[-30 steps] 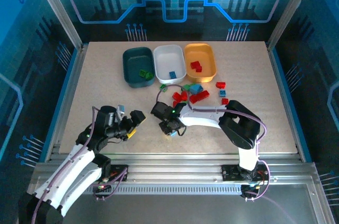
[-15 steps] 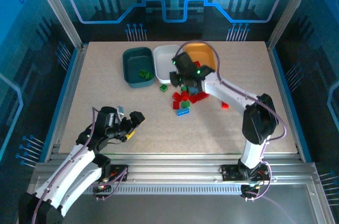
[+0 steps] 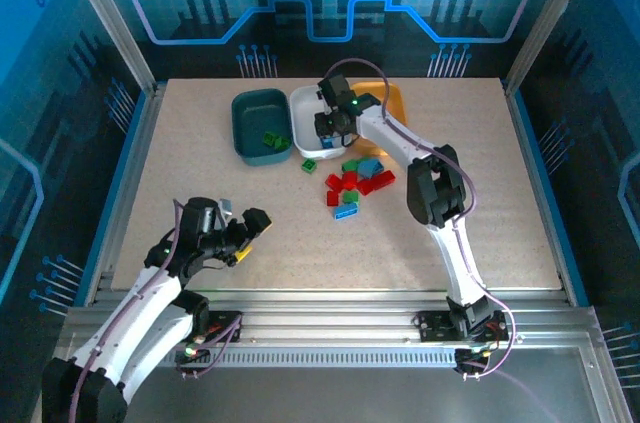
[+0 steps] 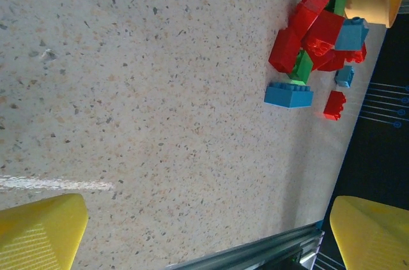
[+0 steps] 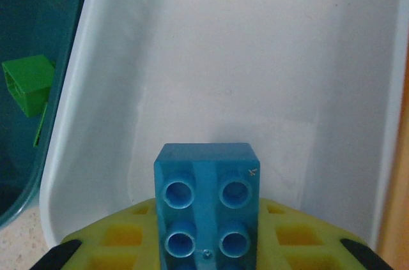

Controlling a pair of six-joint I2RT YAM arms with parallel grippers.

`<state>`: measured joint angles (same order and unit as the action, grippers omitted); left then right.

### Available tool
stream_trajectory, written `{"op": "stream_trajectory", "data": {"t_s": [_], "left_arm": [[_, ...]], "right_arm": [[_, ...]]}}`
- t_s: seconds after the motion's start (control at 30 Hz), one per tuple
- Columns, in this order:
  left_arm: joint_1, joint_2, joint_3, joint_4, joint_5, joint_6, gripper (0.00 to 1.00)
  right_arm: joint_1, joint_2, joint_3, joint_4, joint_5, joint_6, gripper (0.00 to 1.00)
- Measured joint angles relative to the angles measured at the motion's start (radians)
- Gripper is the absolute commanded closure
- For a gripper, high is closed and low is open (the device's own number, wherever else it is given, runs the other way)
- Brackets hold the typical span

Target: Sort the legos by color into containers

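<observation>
Pinching a blue brick tight in the right gripper, over the near end of the white tray. Just beside, in the teal tray, green bricks. On the table, in front of the trays, a loose pile of red, green and blue bricks. At the near left, well apart from the pile, with the left gripper spread wide, holding nothing.

Top: high, rear; wrists: close, downward; legos shared.
</observation>
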<state>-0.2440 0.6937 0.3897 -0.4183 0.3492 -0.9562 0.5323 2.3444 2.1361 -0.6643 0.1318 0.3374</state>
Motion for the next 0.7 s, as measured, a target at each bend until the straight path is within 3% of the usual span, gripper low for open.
{"op": "stream_trajectory", "data": {"t_s": [0.13, 0.37, 0.47, 0.6, 0.7], "left_arm": [[0.01, -0.004, 0.002, -0.011, 0.0, 0.014, 0.01], [0.02, -0.015, 0.002, -0.019, 0.006, 0.014, 0.01], [0.02, -0.015, 0.002, -0.023, 0.007, 0.016, 0.01], [0.02, -0.015, 0.002, -0.027, 0.008, 0.016, 0.01], [0.02, -0.021, 0.002, -0.031, 0.015, 0.015, 0.01]], "right_arm": [[-0.003, 0.049, 0.065, -0.027, -0.013, -0.002, 0.68], [-0.012, 0.122, 0.182, -0.09, -0.036, -0.01, 0.48], [-0.013, 0.122, 0.188, -0.103, -0.04, -0.006, 0.47], [-0.013, 0.097, 0.153, -0.101, -0.039, -0.005, 0.47], [-0.013, -0.014, 0.004, -0.076, -0.035, 0.01, 0.46]]}}
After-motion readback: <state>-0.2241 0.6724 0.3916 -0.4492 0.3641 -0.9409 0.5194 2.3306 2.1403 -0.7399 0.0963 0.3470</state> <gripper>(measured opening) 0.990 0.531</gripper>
